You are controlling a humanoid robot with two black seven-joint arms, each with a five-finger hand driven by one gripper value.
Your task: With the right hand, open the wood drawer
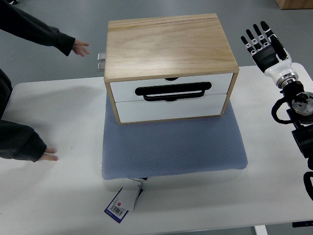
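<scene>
Wood drawer [171, 91], white-fronted with black handle [173, 90], is sitting shut, left of and below my right hand [264, 45]; fingers [252, 36] are spreading straight, holding nothing. Blue cushion [171, 147] is steadying the box on the table [58, 196].

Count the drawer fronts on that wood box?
2. The upper drawer front sits just under the wooden top; the lower drawer front is directly beneath it, above the blue cushion. A black handle spans their seam. Other sides of the box are hidden.
</scene>
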